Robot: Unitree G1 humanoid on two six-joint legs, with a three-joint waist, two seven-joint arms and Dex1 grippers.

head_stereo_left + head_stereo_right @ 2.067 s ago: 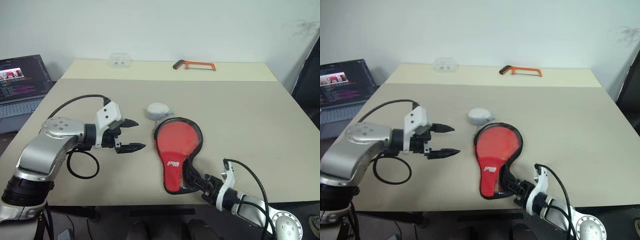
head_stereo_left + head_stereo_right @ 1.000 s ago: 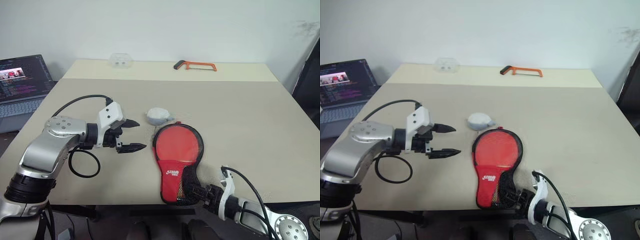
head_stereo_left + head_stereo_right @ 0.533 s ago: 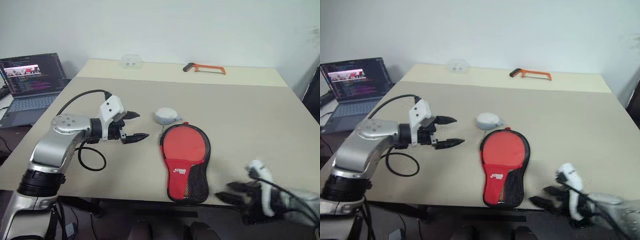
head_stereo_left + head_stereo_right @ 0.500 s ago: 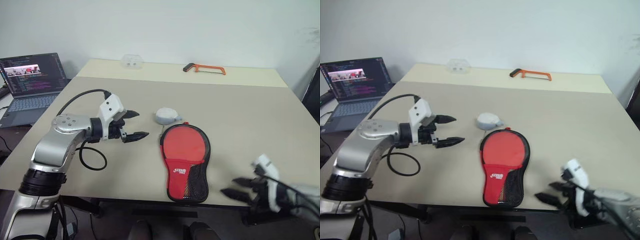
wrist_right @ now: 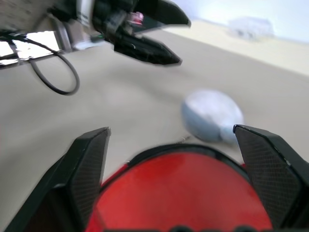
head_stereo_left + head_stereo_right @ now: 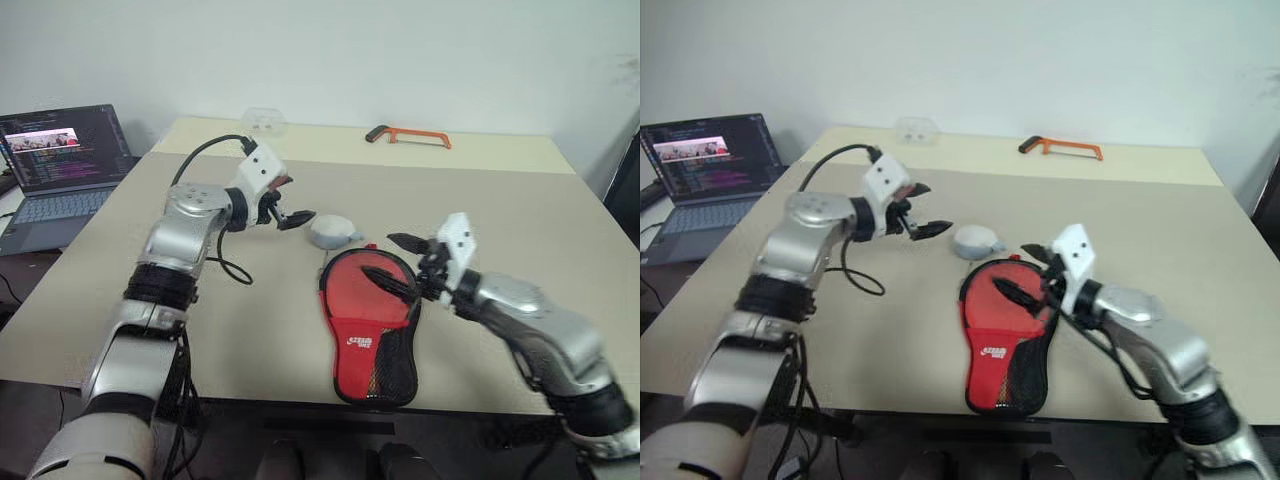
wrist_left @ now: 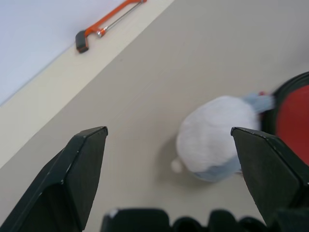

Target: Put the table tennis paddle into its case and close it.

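**Desk:** Where did the case (image 6: 368,315) lie, and was the job finished?

**Photographer:** It lay flat near the front edge of the worktop (image 6: 520,215), round end toward 12 o'clock, narrow mesh end toward 6. The red face of the table tennis paddle (image 6: 362,285) showed through the clear side, so the paddle appeared to be inside already. Whether the zip was closed could not be told from the head views; by that reading, closing was what remained.

**Desk:** And the tools?

**Photographer:** The right tool (image 6: 388,262) hovered over the round end with its fingers spread wide, holding nothing. The left tool (image 6: 287,203) hung at about 10 o'clock from the case, also spread and empty, just beside the small grey-white plush toy, which sat at 11 o'clock, close against the case's rim.

**Desk:** Anything else on the worktop?

**Photographer:** An orange hacksaw (image 6: 409,135) lay well apart at the far edge, and a laptop (image 6: 58,158) stood off at 9 o'clock.
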